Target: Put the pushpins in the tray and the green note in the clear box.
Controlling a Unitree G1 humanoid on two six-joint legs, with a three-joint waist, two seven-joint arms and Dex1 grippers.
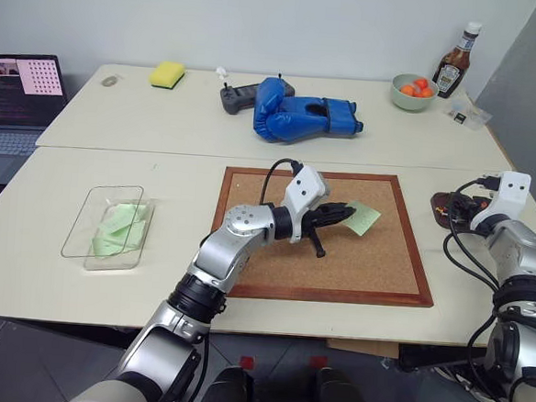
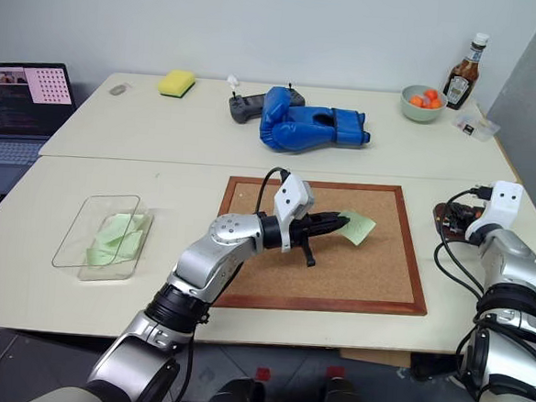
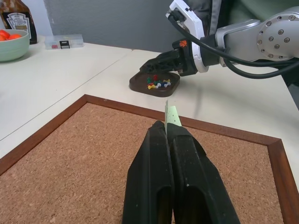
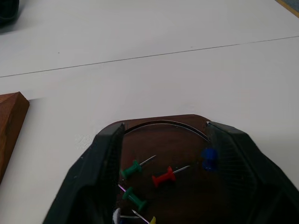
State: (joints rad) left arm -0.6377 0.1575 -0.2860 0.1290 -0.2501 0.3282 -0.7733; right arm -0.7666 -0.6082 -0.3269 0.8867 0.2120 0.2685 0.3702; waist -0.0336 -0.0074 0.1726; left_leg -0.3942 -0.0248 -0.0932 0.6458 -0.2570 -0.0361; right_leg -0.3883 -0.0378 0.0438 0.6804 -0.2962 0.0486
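While the left gripper (image 3: 168,135) pinches the pale green paper note (image 1: 362,218) over the corkboard (image 1: 374,264); the right gripper (image 4: 161,163) stands open above the dark brown tray (image 3: 140,85) of coloured pushpins (image 3: 158,84).

The desk (image 1: 109,236) is looked down on from the head by both eye views, facing forward, with nearly the same scene shared. The cork board (image 3: 70,177) is skimmed low and close along the left pincer (image 3: 170,133). The tray (image 4: 187,186) is viewed from just above, between the right pincer's fingers (image 4: 88,182); it is shared with the left wrist view.
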